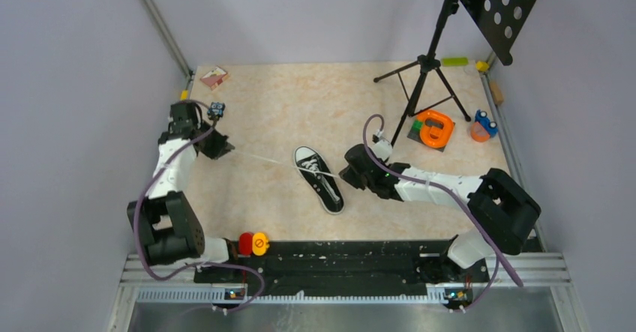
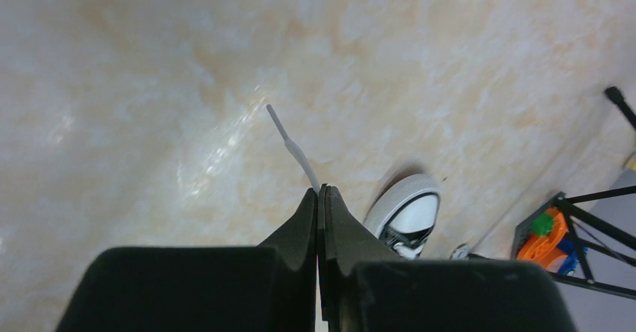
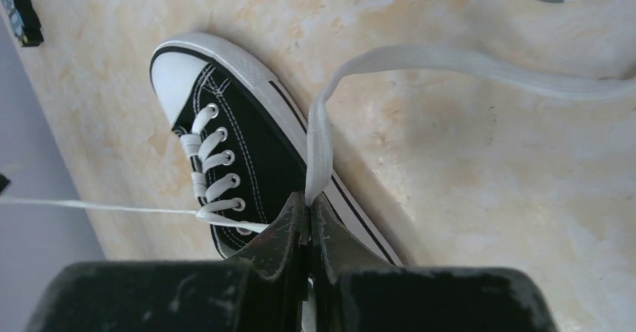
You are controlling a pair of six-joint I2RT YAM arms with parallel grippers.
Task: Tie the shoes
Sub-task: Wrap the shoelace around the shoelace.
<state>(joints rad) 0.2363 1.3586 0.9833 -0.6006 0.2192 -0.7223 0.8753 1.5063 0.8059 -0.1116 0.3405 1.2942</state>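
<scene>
The black sneaker point(image 1: 319, 179) sits about mid-table point(image 1: 285, 100), toe pointing away from the arms and a bit left. The left fingers point(image 2: 300, 223) are pinched tight on one lace point(image 1: 262, 157), stretched taut well off to the shoe's left. The right fingers point(image 3: 281, 234) are clamped on the other lace point(image 3: 420, 58), just beside the sneaker's right side by the sole edge.

Overhead camera looks down from behind; both close wrist cameras share what seems the same sneaker point(image 3: 247, 160).
</scene>
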